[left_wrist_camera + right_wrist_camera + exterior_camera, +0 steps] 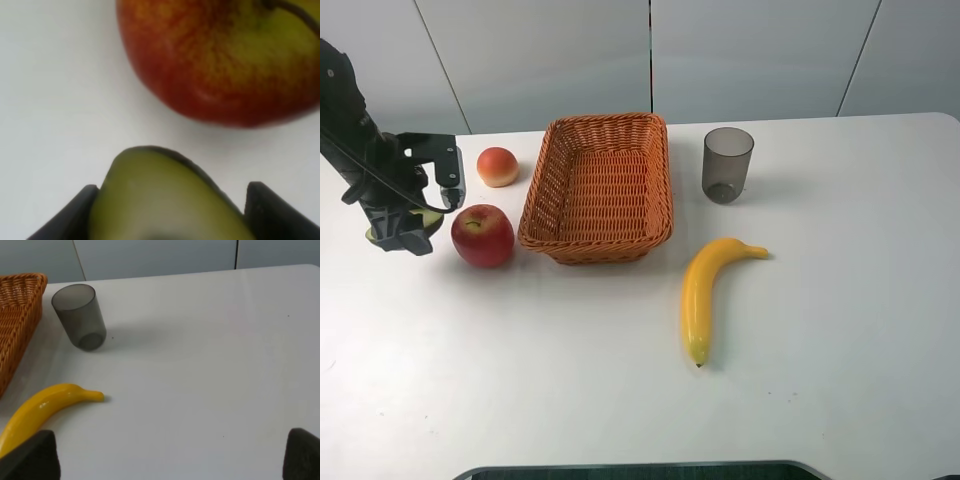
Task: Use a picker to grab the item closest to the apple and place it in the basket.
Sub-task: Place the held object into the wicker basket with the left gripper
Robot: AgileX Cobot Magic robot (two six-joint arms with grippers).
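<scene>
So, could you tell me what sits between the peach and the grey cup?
The orange wicker basket sits between the peach and the cup; the high exterior view shows this.

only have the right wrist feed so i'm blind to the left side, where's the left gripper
observer: The left gripper is low at the far left, just beside the apple.
operator: is it on anything
observer: Its fingers flank a green item. They're pressing on it.
operator: anything else near the apple
observer: A small orange-red fruit sits farther back than the apple, beside the basket.
</scene>
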